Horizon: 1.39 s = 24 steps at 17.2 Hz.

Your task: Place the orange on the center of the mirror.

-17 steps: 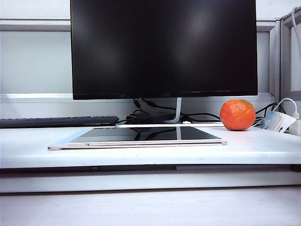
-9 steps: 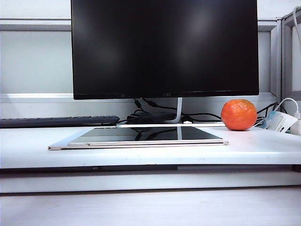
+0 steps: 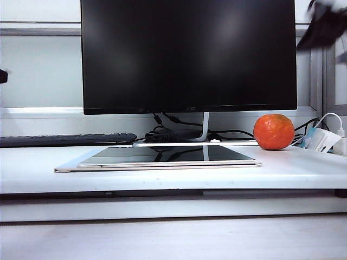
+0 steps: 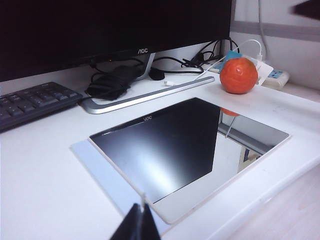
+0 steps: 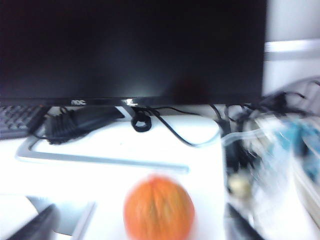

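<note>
Orange (image 3: 274, 131): on the bench (image 3: 32, 170), ahead of the right claw (image 5: 140, 225) and between its two finger tips as its own camera frames it, not yet touched; well apart from the left claw (image 4: 136, 225), beyond the far corner of the mirror

Mirror (image 3: 162, 157): flat on the bench directly ahead of the left claw, its dark face bare

Right claw: spread wide, holding nothing; in the exterior view a dark blur high above the orange

Left claw: tips pressed together, holding nothing

Risks:
- round, glossy fruit may roll off toward the cables (image 3: 312, 127) and power strip (image 4: 277, 76) just beside it if one finger lands first
- an off-centre pinch may squirt it out sideways
- a hard drop may send it rolling off the smooth mirror, or crack the panel
- reflections may confuse where the centre lies

Hard to make out:
- right wrist view smeared; finger outlines are only dark wedges at the frame edge
- most of the left claw cut off
- clutter beside the orange unreadable in the blur
</note>
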### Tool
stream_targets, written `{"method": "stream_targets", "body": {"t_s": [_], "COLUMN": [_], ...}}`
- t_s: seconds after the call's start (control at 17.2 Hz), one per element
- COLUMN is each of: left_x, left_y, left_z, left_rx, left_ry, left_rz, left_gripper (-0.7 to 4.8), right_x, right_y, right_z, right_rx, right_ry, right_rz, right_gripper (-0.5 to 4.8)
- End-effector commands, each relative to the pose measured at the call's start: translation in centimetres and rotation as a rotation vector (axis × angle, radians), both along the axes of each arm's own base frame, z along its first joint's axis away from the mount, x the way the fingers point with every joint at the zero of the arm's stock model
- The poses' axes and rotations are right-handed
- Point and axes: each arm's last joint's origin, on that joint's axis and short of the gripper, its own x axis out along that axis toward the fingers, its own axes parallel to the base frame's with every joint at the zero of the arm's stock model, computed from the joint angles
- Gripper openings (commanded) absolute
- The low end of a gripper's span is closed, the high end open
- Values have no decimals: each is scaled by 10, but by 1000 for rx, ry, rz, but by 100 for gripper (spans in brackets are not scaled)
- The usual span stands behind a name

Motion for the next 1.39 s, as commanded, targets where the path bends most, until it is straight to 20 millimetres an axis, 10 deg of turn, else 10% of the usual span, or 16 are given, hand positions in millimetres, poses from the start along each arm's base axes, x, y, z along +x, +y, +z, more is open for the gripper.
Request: {"method": "stream_targets", "body": {"t_s": [0.06,0.23,0.7,0.81,1.04,1.39], "left_x": [-1,-2,-2,-2,0,12], "left_y": [-1,-2,-2,-2,-1,29], "left_z": [1,1,1,1,1,1], "left_rx": [-2,-2,-2,-2,-2,0], "left_ry": [-11,-11,-10,-10,-10,-10], "left_rz": [-19,-29,-29,-29,-12,294], "left_gripper": [-5,-5,-5,-5,-5,-5], "right_x": [59,106,115,115,112,70], "right_y": [8,13,33,34,40,142], "right_z": [-2,-23,-62,-61,-49,-41], "right_rx": [-59,-64,-160,-156,25,-12], "right_ry": [2,107,229,225,238,214], "right_rz": [81,101,117,118,224,577], "right_gripper": [479,479,479,239,209,209]}}
